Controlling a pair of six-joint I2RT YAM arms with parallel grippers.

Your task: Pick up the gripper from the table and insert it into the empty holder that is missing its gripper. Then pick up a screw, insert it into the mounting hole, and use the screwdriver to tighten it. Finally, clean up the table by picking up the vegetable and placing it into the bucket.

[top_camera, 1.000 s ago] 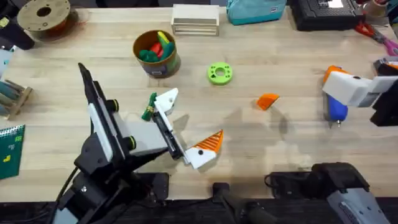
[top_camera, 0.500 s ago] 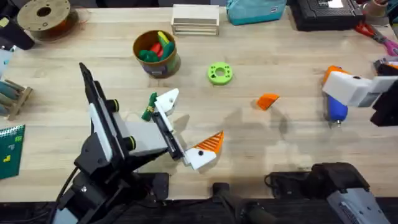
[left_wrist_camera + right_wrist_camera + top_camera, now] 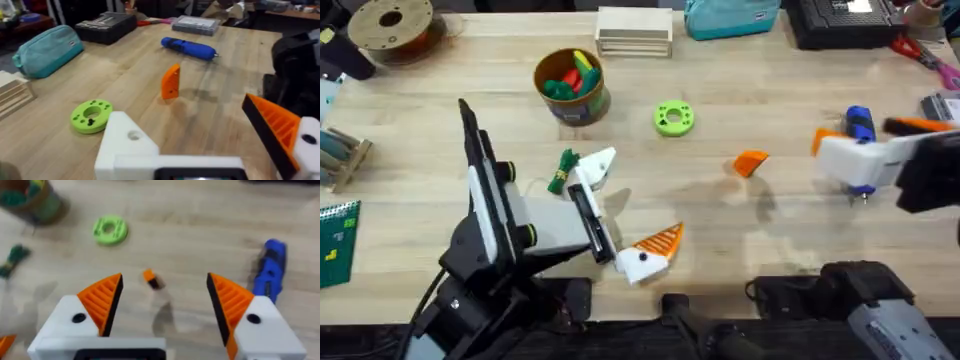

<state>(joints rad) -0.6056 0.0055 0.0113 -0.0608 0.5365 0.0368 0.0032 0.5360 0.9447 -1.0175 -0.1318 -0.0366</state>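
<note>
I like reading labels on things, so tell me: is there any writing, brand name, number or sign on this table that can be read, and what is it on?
No text can be read.
teal pouch: a small white label, too small to read.
green card: pale and yellow marks, not legible.
bucket: printed side, no words discernible.
grey case: no readable marking.
</note>
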